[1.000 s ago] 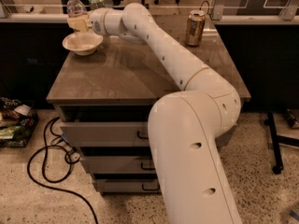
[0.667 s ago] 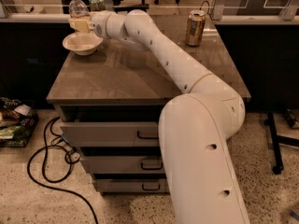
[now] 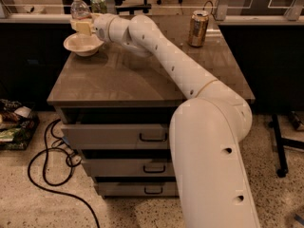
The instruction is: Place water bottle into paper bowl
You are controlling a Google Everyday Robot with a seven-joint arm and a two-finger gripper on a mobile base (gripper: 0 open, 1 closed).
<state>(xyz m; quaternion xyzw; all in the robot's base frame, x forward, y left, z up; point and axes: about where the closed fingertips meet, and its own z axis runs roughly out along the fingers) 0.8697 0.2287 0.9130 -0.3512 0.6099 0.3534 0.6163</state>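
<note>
While the gripper [image 3: 82,27] hangs just above the far rim of the paper bowl [image 3: 84,49], its fingers are opening at the lower body of the water bottle [image 3: 79,9], which is upright there. Expect the bottle to be light, thin-walled and slick, and likely to dent if you squeeze hard. Keep your hold low on the ribs. The shallow bowl may slide on the surface [image 3: 123,75].

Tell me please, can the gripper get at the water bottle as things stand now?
Probably yes. The gripper sits at the lower part of the water bottle, just above the paper bowl, with nothing visible between them. The green can stands beside the bottle and seems not in the way.
</note>
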